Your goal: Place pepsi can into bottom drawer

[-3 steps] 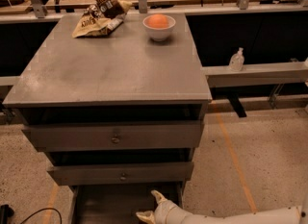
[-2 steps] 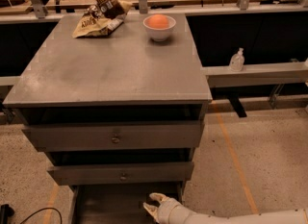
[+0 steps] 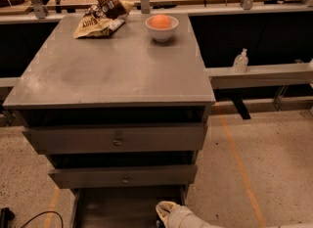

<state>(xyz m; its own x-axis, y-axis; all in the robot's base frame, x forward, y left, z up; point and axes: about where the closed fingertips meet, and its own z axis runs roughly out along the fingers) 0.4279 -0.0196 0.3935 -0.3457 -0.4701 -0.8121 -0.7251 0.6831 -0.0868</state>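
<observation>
The bottom drawer (image 3: 120, 207) of the grey metal cabinet is pulled out, and its dark floor shows at the bottom of the camera view. My gripper (image 3: 165, 212), white and at the end of the white arm, reaches in from the lower right. It sits low over the drawer's right side, partly cut off by the frame's bottom edge. The pepsi can does not show clearly; only a small dark patch sits under the gripper, and I cannot tell what it is.
The two upper drawers (image 3: 117, 138) are nearly shut, each with a small round knob. On the cabinet top stand a white bowl (image 3: 161, 27) holding an orange ball and a crumpled snack bag (image 3: 100, 17). A clear pump bottle (image 3: 240, 61) stands on the right rail. A black cable (image 3: 29, 217) lies on the floor at left.
My gripper has shifted a little to the right and higher over the open bottom drawer. The cabinet and the things on top have not moved.
</observation>
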